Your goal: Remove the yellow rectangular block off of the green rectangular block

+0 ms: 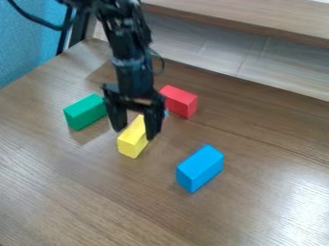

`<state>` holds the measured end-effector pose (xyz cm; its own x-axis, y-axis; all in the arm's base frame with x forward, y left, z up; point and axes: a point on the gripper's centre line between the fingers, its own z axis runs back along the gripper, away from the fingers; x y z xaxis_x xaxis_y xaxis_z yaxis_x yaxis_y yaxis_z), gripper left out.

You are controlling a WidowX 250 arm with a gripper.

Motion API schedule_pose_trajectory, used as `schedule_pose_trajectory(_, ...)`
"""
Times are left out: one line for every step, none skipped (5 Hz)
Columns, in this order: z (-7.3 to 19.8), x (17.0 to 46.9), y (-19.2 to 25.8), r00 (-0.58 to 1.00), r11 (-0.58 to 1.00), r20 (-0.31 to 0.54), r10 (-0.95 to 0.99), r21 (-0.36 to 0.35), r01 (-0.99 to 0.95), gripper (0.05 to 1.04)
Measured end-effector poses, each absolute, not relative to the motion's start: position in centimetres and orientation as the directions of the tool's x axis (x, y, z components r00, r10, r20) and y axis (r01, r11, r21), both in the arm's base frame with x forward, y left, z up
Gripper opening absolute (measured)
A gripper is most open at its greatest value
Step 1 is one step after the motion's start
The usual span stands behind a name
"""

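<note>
at the upper left a textured blue panel (29, 36) stands beyond the edge of the brown wooden table (57, 192), and a dark cable (32, 18) loops in front of it. next comes the green block (85, 111), lying on the table top with its length slanting up toward the right of the view, just beside the gripper and apart from the yellow block. the black arm (128, 48) enters from the top edge, and its gripper (134, 134) hangs down low over the table, its two fingers spread wide. the yellow block (133, 139) is below and between those fingers, its far end partly hidden by the right-hand one; whether either finger touches it i cannot tell. it lies on the table, off the green block, slanting much the same way. behind the gripper and a little to the right, the red block (181, 101) lies with its length running down toward the right, partly covered by the gripper. farther right and nearer the camera, the blue block (200, 169) rests on the table, well apart from the others. a raised wooden shelf (257, 20) runs along the upper right, with paler boards (221, 50) beneath it.
</note>
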<state>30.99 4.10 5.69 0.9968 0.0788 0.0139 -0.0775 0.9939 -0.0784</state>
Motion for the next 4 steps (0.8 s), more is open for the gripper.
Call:
schedule_pose_trajectory(9.7, 30.4, 5.5, 0.988, 0.989, 0.099, 0.119, -0.104, -0.108, 1.0)
schedule_pose_trajectory(12.0, 30.0, 6.8, 0.98, 0.984, 0.134, 0.149, -0.12, -0.133, 1.0)
schedule_pose_trajectory(13.4, 30.0, 7.7, 0.976, 0.983, 0.153, 0.155, -0.125, -0.137, 1.001)
schedule_pose_trajectory(13.7, 29.6, 8.9, 0.972, 0.978, 0.152, 0.178, -0.133, -0.159, 1.0)
